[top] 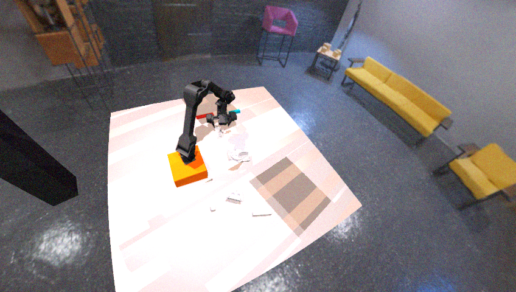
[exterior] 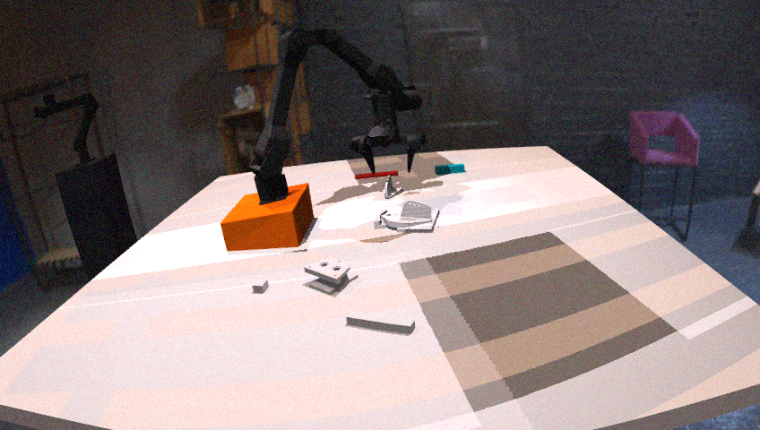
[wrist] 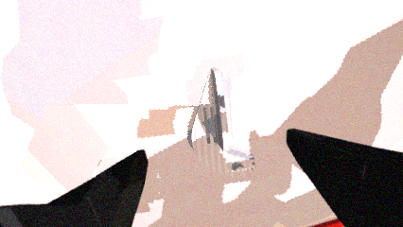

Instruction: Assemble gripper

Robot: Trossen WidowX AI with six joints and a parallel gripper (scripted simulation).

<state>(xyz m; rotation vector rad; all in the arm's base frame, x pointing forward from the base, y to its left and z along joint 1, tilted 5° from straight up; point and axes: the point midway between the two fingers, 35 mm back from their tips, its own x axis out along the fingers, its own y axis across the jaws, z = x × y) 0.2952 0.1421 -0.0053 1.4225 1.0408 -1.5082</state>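
Note:
My gripper (top: 221,125) (exterior: 391,170) (wrist: 216,146) is open and empty, pointing down above a loose pale jaw. This jaw (top: 219,132) (exterior: 390,189) (wrist: 219,123) stands narrow and upright on the table, between the fingertips in the wrist view and below them in the exterior view. The pale gripper base (top: 239,156) (exterior: 424,227) lies nearer the cameras, with a curved piece and a raised block on it; how its pins and teeth sit is too small to tell. The housing plate (top: 235,195) (exterior: 329,269), with dark holes, lies tilted over another flat pale part farther forward.
A red bar (top: 204,115) (exterior: 367,176) (wrist: 330,223) and a teal block (top: 235,111) (exterior: 450,168) lie behind the jaw. A small pale block (top: 212,208) (exterior: 259,288) and a long pale bar (top: 261,214) (exterior: 379,323) lie toward the front. The arm stands on an orange box (top: 188,173) (exterior: 263,228).

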